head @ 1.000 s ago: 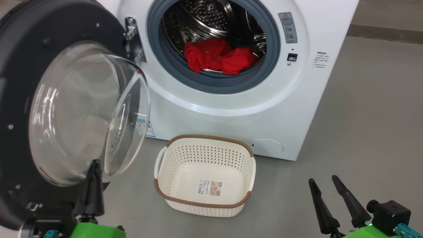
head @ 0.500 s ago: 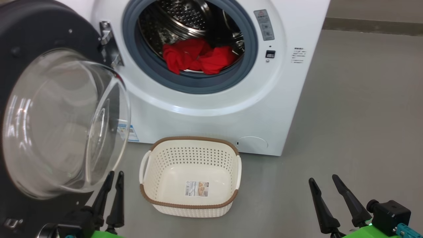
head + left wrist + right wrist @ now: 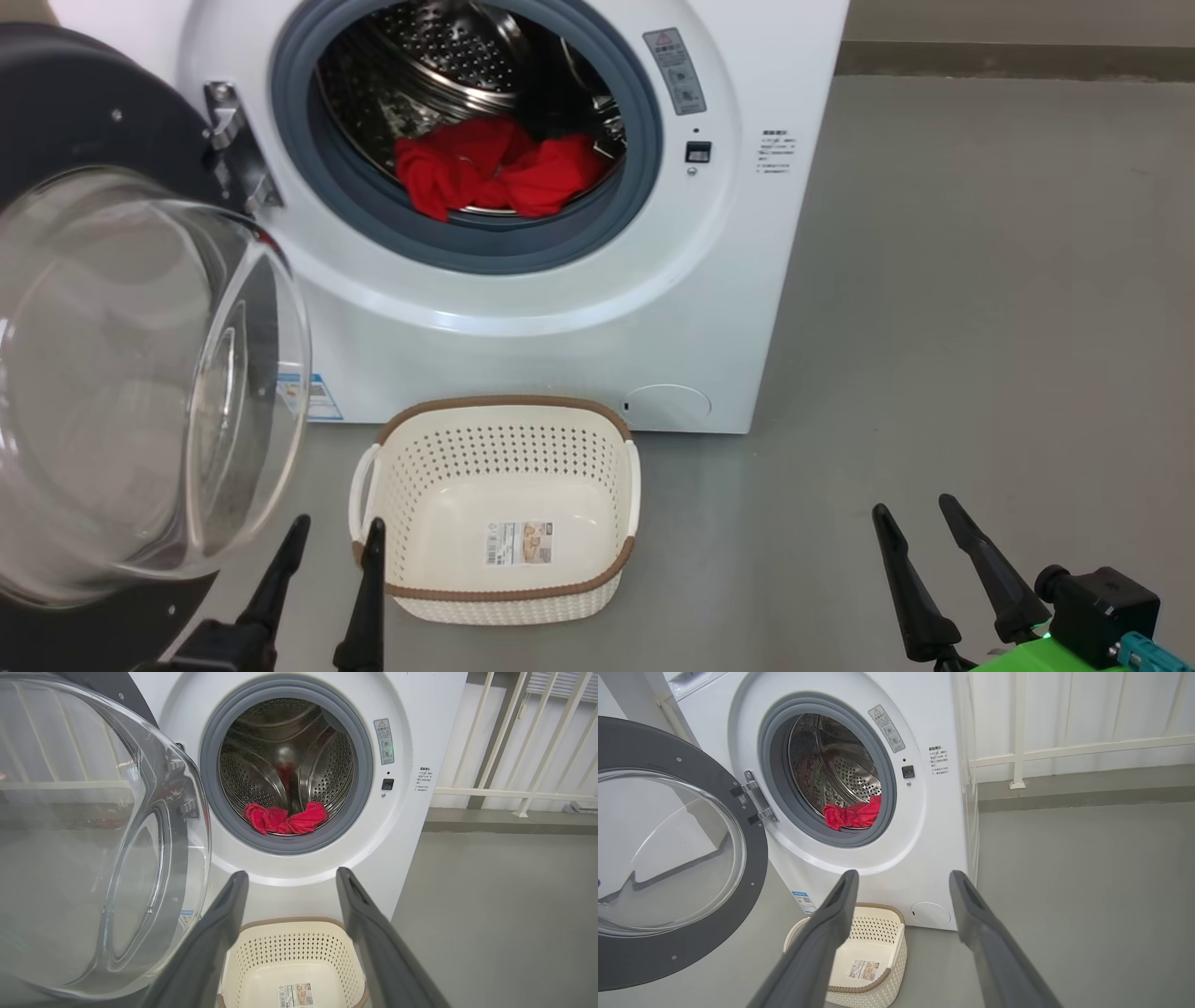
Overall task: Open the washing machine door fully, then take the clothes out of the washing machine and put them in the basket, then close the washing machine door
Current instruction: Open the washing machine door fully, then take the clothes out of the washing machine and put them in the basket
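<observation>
Your left gripper (image 3: 336,525) is sitting nearer the clothes (image 3: 495,173), up ahead in the washing machine (image 3: 560,327); it and the right gripper (image 3: 912,509) are gaping, empty.

One washing machine (image 3: 523,355); one washing machine door (image 3: 84,103); one basket (image 3: 504,403), one sticker (image 3: 518,543) inside; one heap of red clothes (image 3: 495,173), garment count unclear; two grippers: left gripper (image 3: 338,521), right gripper (image 3: 911,504).

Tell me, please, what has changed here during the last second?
The left gripper, shut at the lower edge of the washing machine door, opened and drew away, holding nothing. The head camera turned, so the whole picture shifted. Unchanged: right gripper open, door open, clothes in the washing machine, basket empty.
</observation>
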### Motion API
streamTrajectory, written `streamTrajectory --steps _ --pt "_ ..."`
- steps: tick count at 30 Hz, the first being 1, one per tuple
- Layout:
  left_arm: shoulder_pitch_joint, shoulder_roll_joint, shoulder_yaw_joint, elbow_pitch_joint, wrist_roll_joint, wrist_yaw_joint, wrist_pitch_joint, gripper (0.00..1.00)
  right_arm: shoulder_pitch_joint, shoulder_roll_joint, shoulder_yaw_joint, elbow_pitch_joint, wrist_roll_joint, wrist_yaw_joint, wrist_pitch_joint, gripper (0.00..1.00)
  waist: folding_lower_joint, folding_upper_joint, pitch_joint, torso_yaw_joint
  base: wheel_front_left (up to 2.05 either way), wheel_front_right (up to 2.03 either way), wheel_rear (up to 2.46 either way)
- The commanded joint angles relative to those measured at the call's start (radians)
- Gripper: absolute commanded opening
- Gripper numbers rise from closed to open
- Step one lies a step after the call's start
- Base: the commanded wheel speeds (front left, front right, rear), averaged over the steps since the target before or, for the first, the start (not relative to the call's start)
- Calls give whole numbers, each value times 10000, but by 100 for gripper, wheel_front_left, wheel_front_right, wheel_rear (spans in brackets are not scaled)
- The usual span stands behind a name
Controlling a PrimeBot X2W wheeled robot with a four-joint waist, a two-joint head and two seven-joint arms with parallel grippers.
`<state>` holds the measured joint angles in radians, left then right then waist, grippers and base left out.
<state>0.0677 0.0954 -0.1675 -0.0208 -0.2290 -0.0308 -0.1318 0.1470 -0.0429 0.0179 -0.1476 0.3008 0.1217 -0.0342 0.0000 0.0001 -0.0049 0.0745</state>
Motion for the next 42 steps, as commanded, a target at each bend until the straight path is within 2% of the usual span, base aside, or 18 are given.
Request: streamTrajectory --steps 1,14,42 --pt "-100 120 354 -337 -70 58 43 100 -101 -74 194 -270 -61 90 -84 100 0 -1 0 -111 0 0 0" --pt "251 61 362 -659 -243 316 41 100 -65 -74 193 -214 -73 90 -103 100 0 -1 -38 -369 0 0 0" --pt "266 48 159 -1047 -412 605 152 100 -184 -74 155 -190 -22 90 -121 100 0 -1 9 -367 0 0 0"
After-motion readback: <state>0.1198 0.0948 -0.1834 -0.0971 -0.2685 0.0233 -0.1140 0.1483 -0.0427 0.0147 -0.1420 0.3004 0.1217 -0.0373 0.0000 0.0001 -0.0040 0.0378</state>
